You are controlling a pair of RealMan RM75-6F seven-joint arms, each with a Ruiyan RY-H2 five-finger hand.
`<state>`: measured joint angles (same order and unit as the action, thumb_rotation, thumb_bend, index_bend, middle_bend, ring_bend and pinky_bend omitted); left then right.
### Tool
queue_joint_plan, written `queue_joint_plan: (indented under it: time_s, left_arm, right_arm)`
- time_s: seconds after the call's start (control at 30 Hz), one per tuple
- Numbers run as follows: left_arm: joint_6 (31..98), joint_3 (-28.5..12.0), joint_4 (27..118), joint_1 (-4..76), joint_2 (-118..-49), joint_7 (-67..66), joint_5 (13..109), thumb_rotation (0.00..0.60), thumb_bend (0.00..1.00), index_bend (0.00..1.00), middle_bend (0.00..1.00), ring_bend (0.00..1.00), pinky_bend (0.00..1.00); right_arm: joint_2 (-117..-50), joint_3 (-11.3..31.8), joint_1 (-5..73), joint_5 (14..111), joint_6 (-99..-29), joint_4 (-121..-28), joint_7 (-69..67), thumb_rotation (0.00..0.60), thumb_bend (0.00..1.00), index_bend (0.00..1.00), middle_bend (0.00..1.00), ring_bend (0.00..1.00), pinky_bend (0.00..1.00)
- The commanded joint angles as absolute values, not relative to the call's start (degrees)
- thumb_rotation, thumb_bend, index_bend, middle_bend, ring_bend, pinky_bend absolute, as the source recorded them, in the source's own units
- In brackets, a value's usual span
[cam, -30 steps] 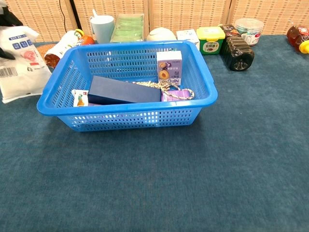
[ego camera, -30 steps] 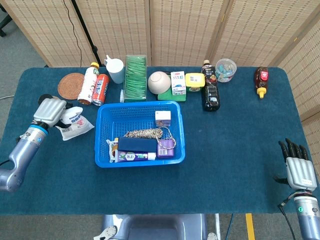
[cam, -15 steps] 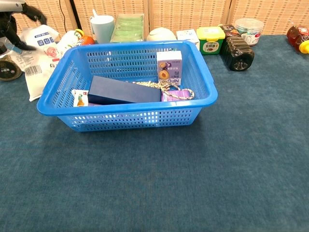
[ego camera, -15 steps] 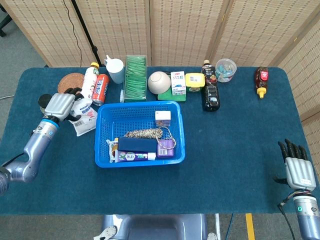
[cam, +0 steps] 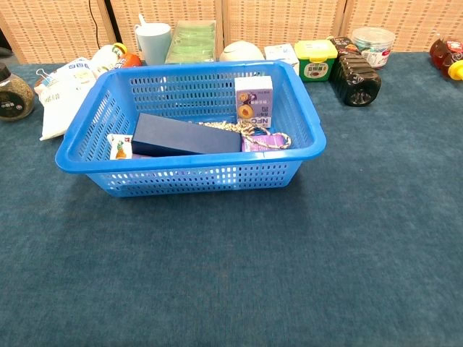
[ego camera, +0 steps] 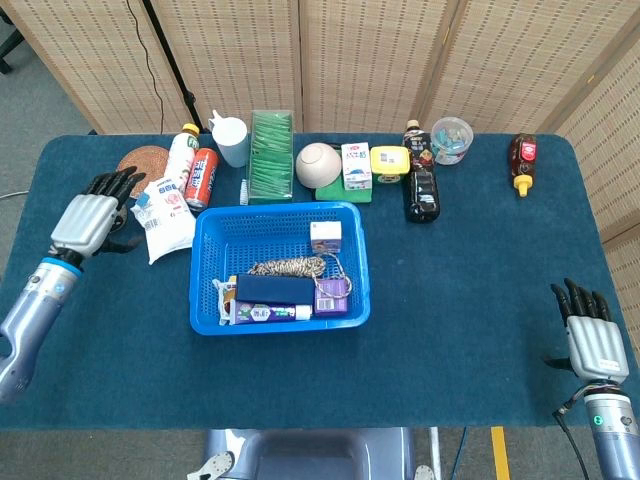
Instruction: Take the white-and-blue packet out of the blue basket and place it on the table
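White-and-blue packet (ego camera: 164, 203) now lies released beside the basket (ego camera: 204, 270); left hand (ego camera: 88, 215) spread, withdrawn.

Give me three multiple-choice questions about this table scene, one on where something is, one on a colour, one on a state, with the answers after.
1. Where does the white-and-blue packet lie?
A. inside the basket
B. on the table, left of the basket
C. in the right hand

2. What colour is the basket?
A. blue
B. red
C. yellow

3. What is the left hand doing?
A. gripping the packet
B. pressing the basket
C. holding nothing, fingers apart

Answers: 1 B, the packet rests on the cloth beside the basket. 2 A, its mesh walls are blue. 3 C, the hand sits apart from the packet.
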<state>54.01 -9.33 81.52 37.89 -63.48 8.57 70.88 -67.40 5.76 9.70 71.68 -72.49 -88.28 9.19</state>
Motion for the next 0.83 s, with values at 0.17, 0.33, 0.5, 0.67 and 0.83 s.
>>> queue_joint_plan:
  time_s: [0.17, 0.33, 0.5, 0.67, 0.83]
  left_arm:
    - [71.32, -4.14, 88.56, 24.91, -60.72, 7.51, 76.58, 0.600, 0.14, 0.00, 0.00, 0.00, 0.00]
    - [79.04, -1.47, 89.63, 17.31, -62.40, 5.81, 75.83, 0.600, 0.06, 0.00, 0.00, 0.00, 0.00]
    - [82.45, 0.07, 89.97, 12.56, -63.70, 3.95, 74.99, 0.600, 0.00, 0.00, 0.00, 0.00, 0.00]
    - [85.01, -0.07, 89.51, 10.36, -64.23, 2.47, 75.77, 0.600, 0.00, 0.00, 0.00, 0.00, 0.00]
    - [85.67, -0.19, 89.38, 9.37, -64.00, 2.65, 77.42, 0.600, 0.00, 0.00, 0.00, 0.00, 0.00]
  right_arm:
    - [-66.97, 5.54, 9.59, 73.16, -73.23, -88.25, 8.20, 0.600, 0.00, 0.00, 0.00, 0.00, 0.00]
    - [-66.84, 5.69, 9.17, 74.85, -75.25, -87.95, 7.18, 0.600, 0.00, 0.00, 0.00, 0.00, 0.00]
    - [-66.76, 5.85, 8.49, 76.61, -77.76, -87.07, 6.10, 0.600, 0.00, 0.00, 0.00, 0.00, 0.00]
    - [-67.02, 6.14, 8.03, 77.56, -79.55, -86.68, 5.48, 0.600, 0.00, 0.00, 0.00, 0.00, 0.00]
    - [-67.26, 6.06, 7.78, 78.06, -80.35, -87.11, 6.45, 0.600, 0.00, 0.00, 0.00, 0.00, 0.00]
